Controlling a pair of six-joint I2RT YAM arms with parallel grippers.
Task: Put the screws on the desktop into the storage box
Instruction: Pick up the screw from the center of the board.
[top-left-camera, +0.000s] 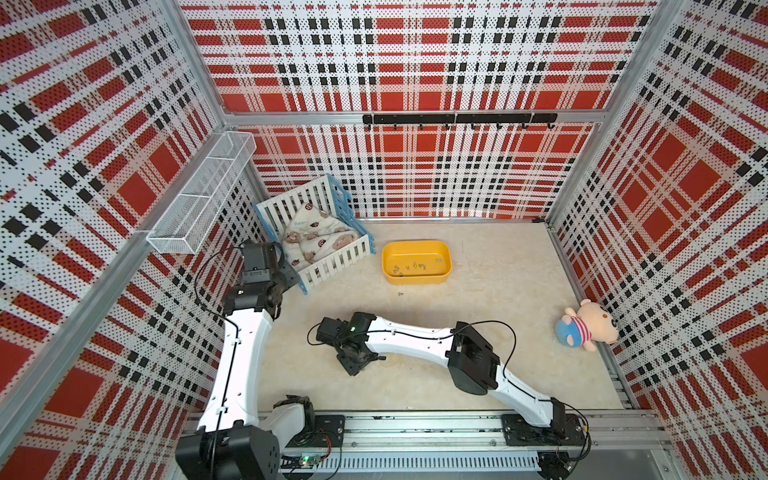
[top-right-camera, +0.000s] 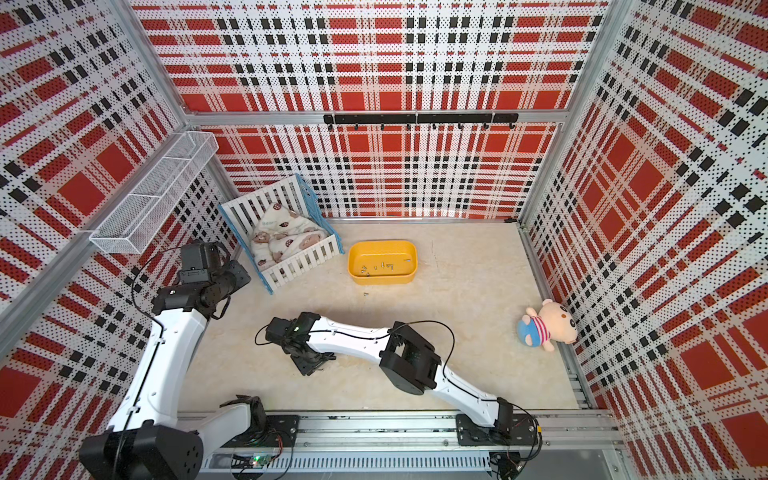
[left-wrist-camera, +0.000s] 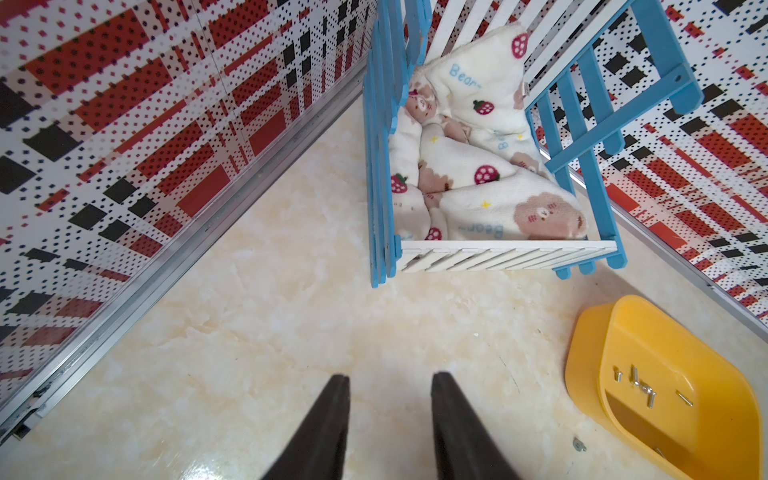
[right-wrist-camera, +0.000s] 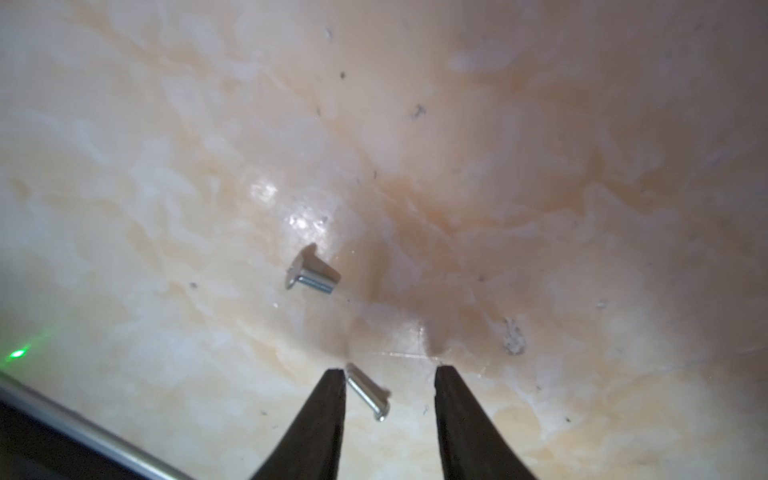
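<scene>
Now, right fingers (right-wrist-camera: 328, 399): apart, tips close over the surface (right-wrist-camera: 582, 124), clamped on nothing.
Nearest screw (right-wrist-camera: 368, 395): lies flat between them, hard by the frame-left finger, long axis slanting upper left to lower right.
Second screw (right-wrist-camera: 312, 277): just above, frame centre.
Left fingers (left-wrist-camera: 328, 411): apart, empty, well away.
Storage box (top-left-camera: 415, 279): several screws (top-left-camera: 415, 266) inside; one stray screw (top-left-camera: 401, 294) just below it.

Perforated panel walls printed in red, white and black plaid (top-left-camera: 415, 62) enclose three sides in both top views, joined by silver aluminium frame bars (top-left-camera: 291, 117). A black hook rail (top-left-camera: 459, 119) runs across the back wall at upper centre, and a long white wire-mesh basket (top-left-camera: 201, 195) hangs on the wall at centre left.
</scene>
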